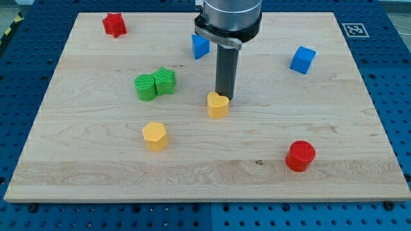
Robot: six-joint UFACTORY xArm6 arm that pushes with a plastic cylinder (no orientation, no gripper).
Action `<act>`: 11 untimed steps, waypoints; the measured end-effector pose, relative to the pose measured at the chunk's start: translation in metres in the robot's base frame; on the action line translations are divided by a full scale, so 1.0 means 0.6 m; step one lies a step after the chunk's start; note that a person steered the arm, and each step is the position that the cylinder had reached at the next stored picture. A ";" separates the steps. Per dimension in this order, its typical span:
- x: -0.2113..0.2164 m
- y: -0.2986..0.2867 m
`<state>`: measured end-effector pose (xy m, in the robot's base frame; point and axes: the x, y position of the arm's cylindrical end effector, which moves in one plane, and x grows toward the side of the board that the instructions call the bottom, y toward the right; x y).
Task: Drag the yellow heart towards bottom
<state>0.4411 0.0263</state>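
The yellow heart [218, 105] lies near the middle of the wooden board [96, 173]. My tip [224, 97] is at the heart's upper right edge, touching it or nearly so, on the side toward the view's top. The dark rod rises from there to the arm at the view's top.
A yellow hexagon [155, 136] lies to the lower left. A green cylinder [145, 87] and a green star-like block [165, 81] sit together at the left. A blue block [200, 46] sits behind the rod, a blue cube [302, 59] at the right, a red star [114, 24] at top left, a red cylinder [300, 156] at lower right.
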 end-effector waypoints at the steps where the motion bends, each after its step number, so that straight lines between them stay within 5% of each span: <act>1: 0.010 -0.004; 4: 0.034 -0.005; 8: -0.123 -0.006; 11: -0.152 -0.006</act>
